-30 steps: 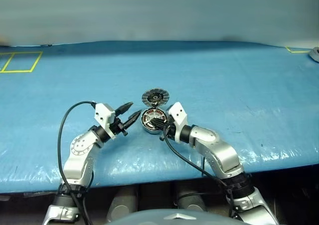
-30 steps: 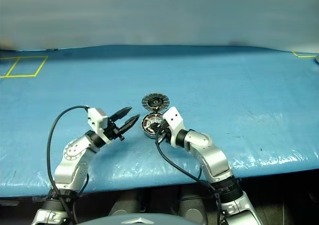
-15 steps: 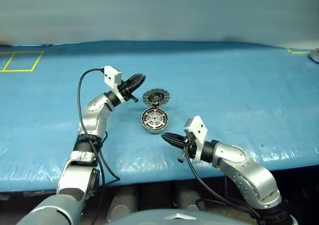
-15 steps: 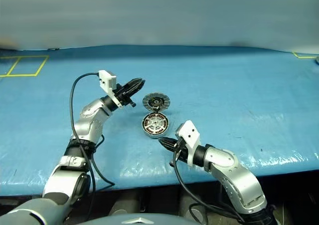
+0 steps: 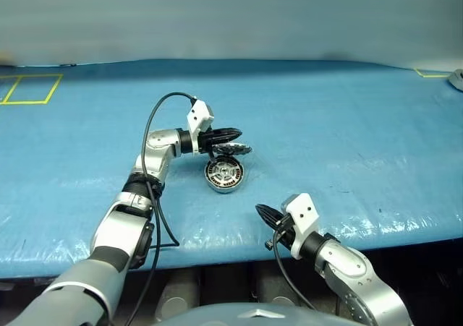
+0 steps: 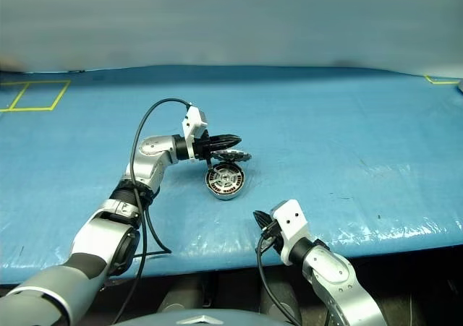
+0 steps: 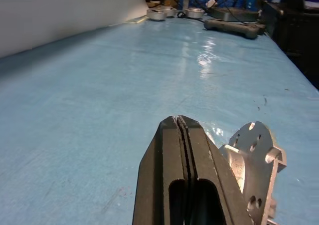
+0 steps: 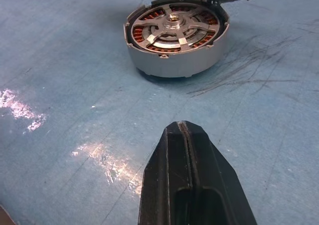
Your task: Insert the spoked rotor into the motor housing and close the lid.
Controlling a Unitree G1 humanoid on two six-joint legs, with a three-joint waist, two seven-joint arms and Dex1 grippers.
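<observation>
The round silver-grey motor housing (image 5: 223, 175) sits mid-table, the silver spoked rotor (image 8: 174, 29) already seated inside. The left gripper (image 5: 233, 134), fingers pressed together, nudges the tilted silver lid (image 5: 233, 149) (apparently to fold it shut). The right gripper (image 5: 262, 212), also closed, waits at the near edge.

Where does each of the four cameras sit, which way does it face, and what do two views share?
Left eye view: head, looking down over the blue table; both arms show.
Right eye view: head too, same scene.
Left wrist view: along the shut left end effector beside the tilted lid.
Right wrist view: along the shut right end effector toward the motor housing, the spoked rotor inside.
Shared: right wrist and left eye views both show the housing.
</observation>
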